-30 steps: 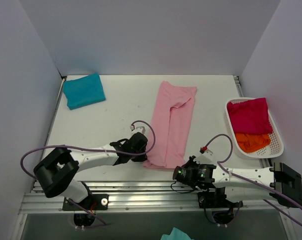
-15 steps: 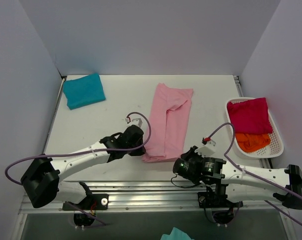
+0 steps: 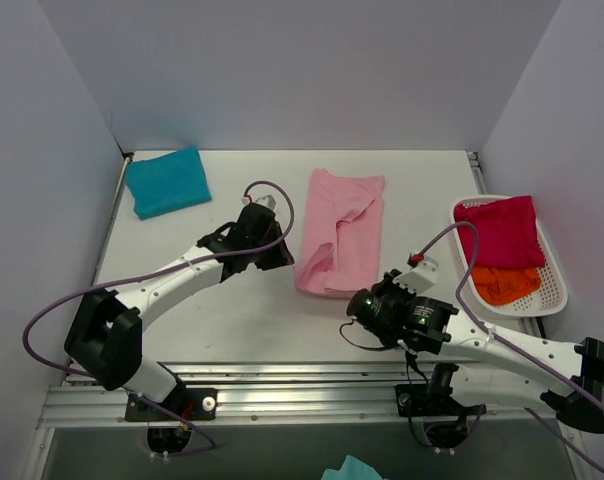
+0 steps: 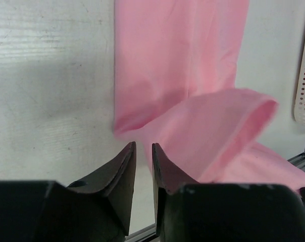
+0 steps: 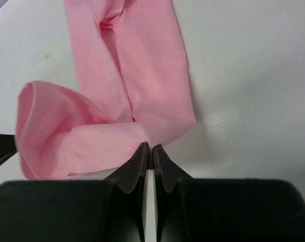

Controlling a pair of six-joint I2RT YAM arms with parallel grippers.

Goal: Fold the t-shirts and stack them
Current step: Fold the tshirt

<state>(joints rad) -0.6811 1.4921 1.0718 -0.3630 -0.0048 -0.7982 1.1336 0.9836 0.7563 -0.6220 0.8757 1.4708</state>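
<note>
The light pink t-shirt [image 3: 340,232] lies as a long strip in the middle of the table, its near end folded up and over into a loose loop. The right wrist view shows my right gripper [image 5: 148,147] shut on the pink hem [image 5: 107,143]; from above, the right gripper [image 3: 352,298] is at the strip's near right corner. My left gripper [image 4: 144,147] stands at the loop's left edge with its jaws slightly parted and no cloth between them; from above, the left gripper [image 3: 283,259] is just left of the fold. A folded teal-blue t-shirt [image 3: 167,181] rests at the far left.
A white perforated basket [image 3: 556,291] stands at the right edge of the table. It holds a magenta-red t-shirt [image 3: 499,230] and an orange t-shirt [image 3: 504,285]. Purple cables loop off both arms. An aluminium rail [image 3: 282,395] runs along the near edge.
Both grippers carried the pink shirt's near end away from the near edge and over the strip, shortening it. The left jaws have parted and let go of the cloth.
</note>
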